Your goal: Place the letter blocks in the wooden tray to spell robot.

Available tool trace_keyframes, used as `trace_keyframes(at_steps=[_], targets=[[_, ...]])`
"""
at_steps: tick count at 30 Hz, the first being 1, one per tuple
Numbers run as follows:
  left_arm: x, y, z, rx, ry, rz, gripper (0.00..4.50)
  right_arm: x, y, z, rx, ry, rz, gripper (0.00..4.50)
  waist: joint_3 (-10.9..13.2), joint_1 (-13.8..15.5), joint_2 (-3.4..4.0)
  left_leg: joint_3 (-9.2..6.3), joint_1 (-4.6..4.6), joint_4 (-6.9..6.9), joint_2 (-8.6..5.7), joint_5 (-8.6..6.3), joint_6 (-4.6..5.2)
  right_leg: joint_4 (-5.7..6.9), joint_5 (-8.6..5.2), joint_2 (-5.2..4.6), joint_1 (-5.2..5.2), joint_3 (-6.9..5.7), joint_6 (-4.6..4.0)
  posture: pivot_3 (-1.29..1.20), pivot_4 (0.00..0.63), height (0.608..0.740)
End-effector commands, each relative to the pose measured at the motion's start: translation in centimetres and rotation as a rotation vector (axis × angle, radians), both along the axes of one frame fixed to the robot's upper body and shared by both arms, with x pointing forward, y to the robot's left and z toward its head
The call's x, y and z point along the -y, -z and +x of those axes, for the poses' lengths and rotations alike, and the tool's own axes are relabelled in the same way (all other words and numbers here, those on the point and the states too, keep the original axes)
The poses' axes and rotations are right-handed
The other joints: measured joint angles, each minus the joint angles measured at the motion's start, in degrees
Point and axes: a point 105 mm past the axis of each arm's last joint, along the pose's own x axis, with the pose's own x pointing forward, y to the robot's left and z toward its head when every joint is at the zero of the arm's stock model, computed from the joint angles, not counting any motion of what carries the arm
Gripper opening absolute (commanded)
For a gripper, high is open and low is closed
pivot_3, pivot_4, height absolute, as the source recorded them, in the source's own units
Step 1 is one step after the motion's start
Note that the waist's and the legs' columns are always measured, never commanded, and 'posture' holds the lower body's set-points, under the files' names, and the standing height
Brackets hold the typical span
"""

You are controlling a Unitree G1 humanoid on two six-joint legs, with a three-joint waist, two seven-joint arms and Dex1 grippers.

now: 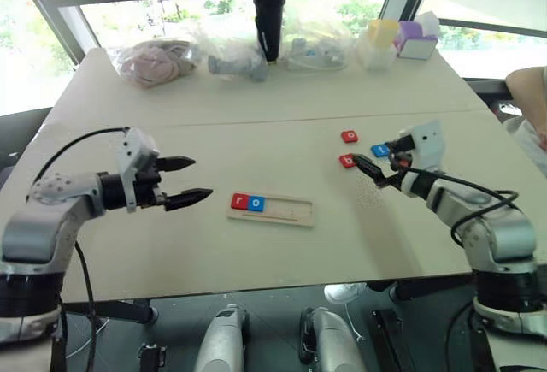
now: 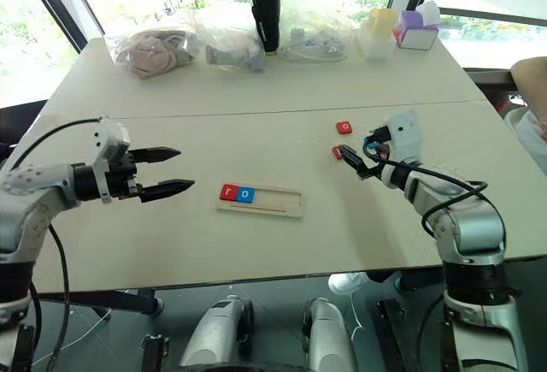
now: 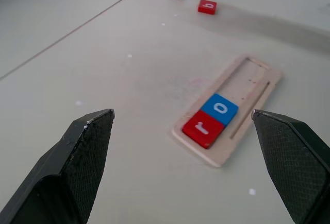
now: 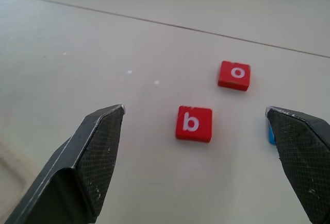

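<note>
Fingers of the right gripper (image 4: 196,126) stand spread wide and empty, straddling the small red square letter block marked "b" (image 4: 194,123), which lies flat on the pale surface (image 1: 256,132); I judge this is the lining-up for the third letter of the word. Just beyond it lies a second red block reading "o" (image 4: 234,75), and a blue block (image 1: 379,150) sits just beside one finger, its letter not readable. All three wait loose, well apart from the long pale wooden tray (image 3: 247,87). That tray holds a red "r" block (image 3: 203,128) touching a blue "o" block (image 3: 220,109) at its left end, so the remaining slots stay free for "b", "o", "t". Fingers of the left gripper (image 1: 186,180) are likewise released and hold nothing, hovering beside the tray's left end. Behind stand a black tumbler (image 1: 268,20) and clear bags (image 1: 158,60), without legible labels.
</note>
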Motion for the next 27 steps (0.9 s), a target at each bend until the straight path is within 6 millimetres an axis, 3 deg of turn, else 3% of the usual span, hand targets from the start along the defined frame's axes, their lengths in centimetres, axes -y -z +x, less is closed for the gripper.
trace_keyframes(at_steps=[1, 6, 17, 20, 25, 27], targets=[[0.7, -1.8, -0.7, 0.064, -0.054, -0.008, 4.46, -1.9, -0.6, 0.6, -0.002, -0.042, 0.018, 4.5, 0.0, 0.11, 0.0, 0.0, 0.01, 0.0, 0.01, 0.0, 0.0, 0.05, 0.01, 0.05, -0.01, 0.0, 0.01, 0.0, 0.15, 0.74], [1.0, -0.7, -0.9, 0.062, -0.05, 0.067, 4.46, -2.6, 2.1, 2.5, -0.154, 0.007, 0.016, 4.5, -0.01, 0.1, 0.01, -0.06, 0.13, 0.11, 0.11, 0.02, 0.0, 0.12, 0.08, 0.18, 0.04, 0.0, -0.2, 0.0, 0.15, 0.74], [1.3, 0.0, -0.7, 0.056, -0.042, 0.059, 4.46, -2.9, 4.3, 5.4, -0.222, 0.055, -0.011, 4.5, -0.01, -0.86, 0.02, 0.0, 0.02, 0.05, 0.1, 0.02, 0.0, 0.09, 0.08, 0.19, -0.05, 0.04, -0.16, 0.0, 0.15, 0.74], [1.3, 0.1, -0.6, 0.062, -0.047, 0.06, 4.5, -3.3, 4.9, 5.4, -0.238, 0.057, -0.025, 3.7, -0.01, -1.25, 0.02, 0.01, 0.03, 0.05, 0.11, 0.02, 0.0, 0.09, 0.08, 0.19, -0.05, 0.06, -0.15, 0.0, 0.15, 0.74], [1.2, 0.2, -0.5, 0.067, -0.053, 0.06, 4.5, -3.1, 5.3, 5.3, -0.246, 0.079, -0.035, 1.16, -0.01, -1.51, 0.02, 0.0, 0.08, 0.06, 0.12, 0.02, -0.01, 0.12, 0.08, 0.21, -0.03, 0.06, -0.16, 0.0, 0.15, 0.74], [1.2, 0.4, -0.5, 0.067, -0.053, 0.06, 4.5, -3.1, 5.1, 5.2, -0.24, 0.078, -0.032, 1.17, -0.01, -1.59, 0.02, 0.0, 0.08, 0.06, 0.14, 0.02, -0.01, 0.12, 0.08, 0.22, -0.03, 0.06, -0.17, 0.0, 0.15, 0.74]])
